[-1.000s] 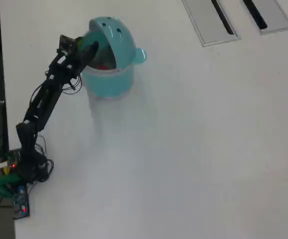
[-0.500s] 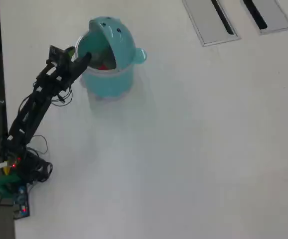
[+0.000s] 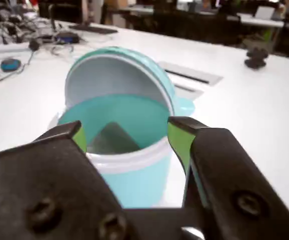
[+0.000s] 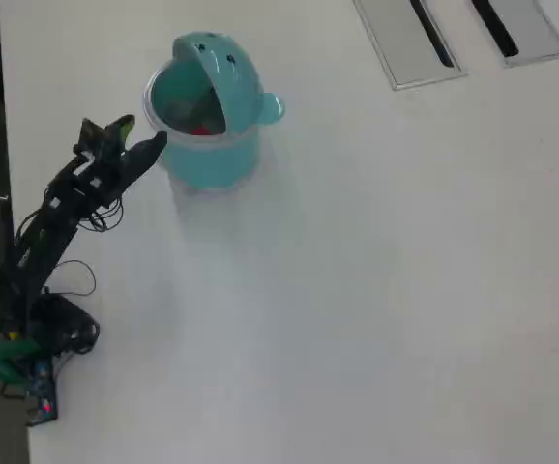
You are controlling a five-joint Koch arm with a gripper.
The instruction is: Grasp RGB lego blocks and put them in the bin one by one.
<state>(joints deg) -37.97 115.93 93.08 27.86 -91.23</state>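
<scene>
The wide white table top (image 4: 376,290) fills the overhead view, with two grey recessed cable slots (image 4: 410,39) set into it near the upper edge. The black hobby arm (image 4: 52,227) rises from its base at the table's left edge and reaches up and to the right. The teal round plastic bin (image 4: 212,159) stands in the upper left part of the table, its domed flip lid (image 4: 223,72) with dot eyes tipped back and the mouth open. The black gripper with yellow-green pads (image 4: 136,135) hangs just left of the bin's rim, apart from it. In the wrist view the gripper (image 3: 127,134) is partly open and holds nothing, the bin (image 3: 134,175) showing between its two tips. Inside the bin, a small red lego block (image 4: 199,129) lies near the lower rim in the overhead view; no other blocks can be made out.
</scene>
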